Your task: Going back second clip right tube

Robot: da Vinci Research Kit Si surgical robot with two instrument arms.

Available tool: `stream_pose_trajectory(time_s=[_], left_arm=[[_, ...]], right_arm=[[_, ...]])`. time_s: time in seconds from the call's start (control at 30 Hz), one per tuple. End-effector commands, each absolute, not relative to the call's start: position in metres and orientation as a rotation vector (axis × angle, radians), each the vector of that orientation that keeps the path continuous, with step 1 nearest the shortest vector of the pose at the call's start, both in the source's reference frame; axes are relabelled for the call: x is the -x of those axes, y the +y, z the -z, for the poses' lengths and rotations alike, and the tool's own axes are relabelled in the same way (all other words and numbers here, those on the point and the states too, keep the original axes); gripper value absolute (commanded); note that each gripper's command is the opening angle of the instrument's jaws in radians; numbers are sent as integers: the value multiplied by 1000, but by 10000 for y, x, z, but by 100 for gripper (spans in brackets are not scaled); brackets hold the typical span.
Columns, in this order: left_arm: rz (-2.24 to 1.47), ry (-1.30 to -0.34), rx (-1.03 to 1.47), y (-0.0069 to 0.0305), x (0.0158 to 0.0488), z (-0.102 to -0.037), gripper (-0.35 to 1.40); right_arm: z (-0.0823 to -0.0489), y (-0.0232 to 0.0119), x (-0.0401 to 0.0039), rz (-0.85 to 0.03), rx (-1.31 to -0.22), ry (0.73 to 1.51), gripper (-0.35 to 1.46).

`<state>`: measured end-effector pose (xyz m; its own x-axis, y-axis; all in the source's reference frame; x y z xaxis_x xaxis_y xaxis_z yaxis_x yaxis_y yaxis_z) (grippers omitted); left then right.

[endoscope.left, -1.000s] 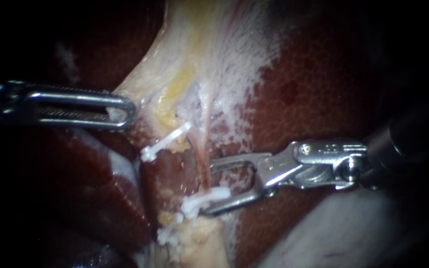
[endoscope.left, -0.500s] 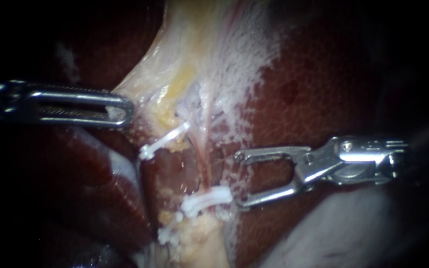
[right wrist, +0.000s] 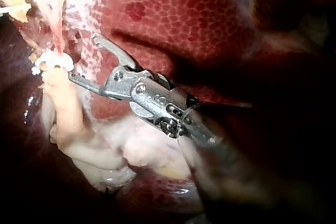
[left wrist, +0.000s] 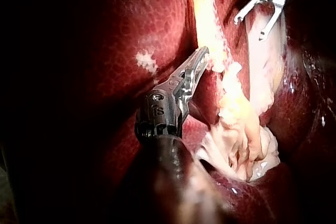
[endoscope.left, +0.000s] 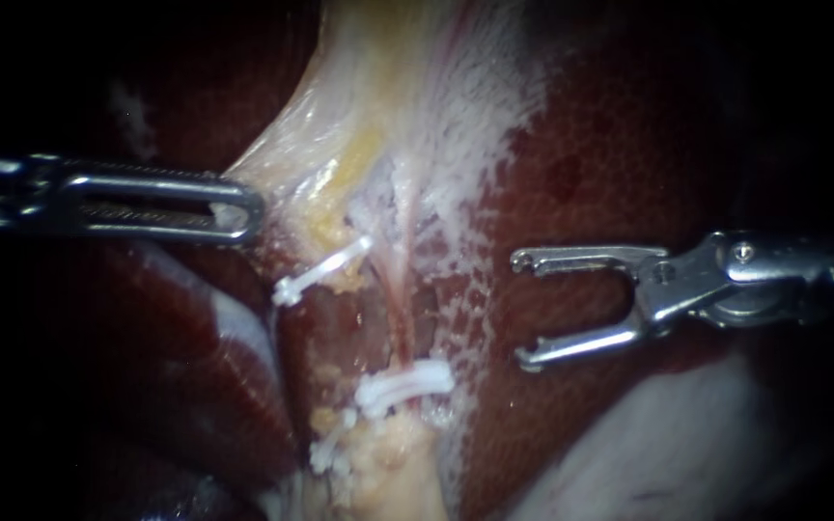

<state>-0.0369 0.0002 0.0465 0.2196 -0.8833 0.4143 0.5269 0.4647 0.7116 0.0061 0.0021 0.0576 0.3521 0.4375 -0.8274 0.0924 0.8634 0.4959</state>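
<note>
While its two slim steel jaws stand wide apart and grip nothing, the right instrument [endoscope.left: 521, 311] hangs over the dark red mottled liver [endoscope.left: 629, 164], its open tips pointing toward the clipped tissue but apart from it. A thin pink tube [endoscope.left: 400, 314] runs down the middle of the endoscope view between frosted white patches, and a stubby white plastic clip [endoscope.left: 403, 384] sits across its lower end. That clip lies near the tip of the lower jaw, with a gap of speckled tissue between them; the right wrist view puts the clip just ahead of that jaw's tip. Higher and further left, a slender white clip [endoscope.left: 323, 273] lies slanted across a paler strand. A small knobbly white clip [endoscope.left: 332, 450] sits below the stubby one, beside a lumpy cream stump [endoscope.left: 388, 473]. The left instrument [endoscope.left: 241, 212], with long slotted jaws, comes in level from the left. Its jaws are clenched on the edge of the pale yellowish gallbladder tissue [endoscope.left: 378, 106], which spreads upward as a fan. In the left wrist view those jaws lie pressed together against the yellowish strand, and the right instrument's open jaws show well ahead of them, beyond the strand
</note>
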Motion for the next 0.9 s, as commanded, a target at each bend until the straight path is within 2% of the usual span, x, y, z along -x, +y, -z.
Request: stream_pose_trajectory(time_s=[0.03, 0.27, 0.9], left_arm=[[1027, -900, -473, 2, 369, -467, -35], [1026, -901, -467, 0, 373, -482, -35], [995, -868, -479, -11, 419, -538, -35]], right_arm=[[-575, 20, -60, -238, -513, 1203, 60], [-573, 17, -60, -237, -513, 1203, 60], [-571, 15, -59, -236, -512, 1203, 60]])
